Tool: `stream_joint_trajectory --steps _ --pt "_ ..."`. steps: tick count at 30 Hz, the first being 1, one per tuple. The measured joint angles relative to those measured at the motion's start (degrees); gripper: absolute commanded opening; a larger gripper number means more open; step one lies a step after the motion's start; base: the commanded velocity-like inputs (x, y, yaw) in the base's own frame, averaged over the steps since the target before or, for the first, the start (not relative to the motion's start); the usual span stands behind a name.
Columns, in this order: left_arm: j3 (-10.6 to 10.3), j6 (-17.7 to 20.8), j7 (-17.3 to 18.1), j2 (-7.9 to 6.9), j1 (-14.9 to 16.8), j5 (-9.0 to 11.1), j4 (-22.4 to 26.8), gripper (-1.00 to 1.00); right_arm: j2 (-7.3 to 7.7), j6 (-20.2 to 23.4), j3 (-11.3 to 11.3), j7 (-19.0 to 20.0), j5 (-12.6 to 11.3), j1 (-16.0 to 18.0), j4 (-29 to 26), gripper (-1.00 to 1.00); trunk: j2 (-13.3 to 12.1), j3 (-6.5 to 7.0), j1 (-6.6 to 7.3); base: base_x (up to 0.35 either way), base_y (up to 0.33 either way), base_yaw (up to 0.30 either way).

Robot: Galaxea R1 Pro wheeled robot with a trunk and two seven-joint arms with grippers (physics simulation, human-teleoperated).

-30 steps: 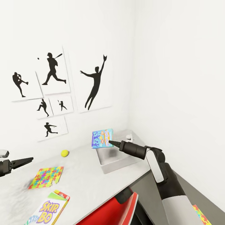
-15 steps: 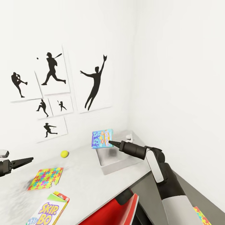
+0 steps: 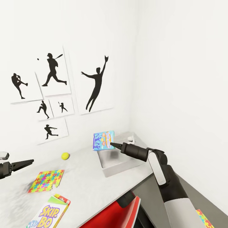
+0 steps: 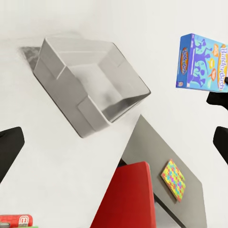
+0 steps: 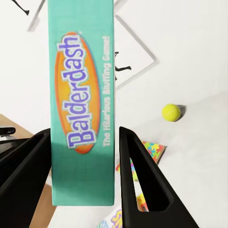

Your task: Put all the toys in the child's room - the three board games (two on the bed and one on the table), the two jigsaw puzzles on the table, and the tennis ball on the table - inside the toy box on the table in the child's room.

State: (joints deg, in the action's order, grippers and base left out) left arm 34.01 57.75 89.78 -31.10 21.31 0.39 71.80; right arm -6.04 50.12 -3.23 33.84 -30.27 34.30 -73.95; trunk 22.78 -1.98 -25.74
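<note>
My right gripper is shut on a blue Balderdash board game, held upright just above the far-left part of the pale grey toy box on the table. The right wrist view shows the game's teal edge clamped between the black fingers. A tennis ball and one jigsaw puzzle lie on the table left of the box. A Skip-Bo board game lies at the near edge. My left gripper hovers open at far left. The toy box looks empty.
A red chair stands under the table's front edge. A second jigsaw puzzle lies on a lower dark-grey surface right of the table. Wall pictures of silhouetted players hang behind the table; a small white object sits in the corner.
</note>
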Motion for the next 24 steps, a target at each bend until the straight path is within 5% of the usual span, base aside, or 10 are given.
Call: stream_joint_trajectory --steps 14,24 --pt "0.0 0.0 0.0 0.0 0.0 0.0 0.0 1.0 0.0 -0.2 0.3 -0.2 -0.1 0.0 0.5 -1.0 0.0 0.0 0.0 0.0 0.0 0.0" --pt "-0.1 0.0 0.0 0.0 0.0 0.0 0.0 1.0 0.01 2.2 3.5 0.0 -0.1 0.0 0.7 -1.0 0.0 0.0 0.0 0.0 0.0 0.0"
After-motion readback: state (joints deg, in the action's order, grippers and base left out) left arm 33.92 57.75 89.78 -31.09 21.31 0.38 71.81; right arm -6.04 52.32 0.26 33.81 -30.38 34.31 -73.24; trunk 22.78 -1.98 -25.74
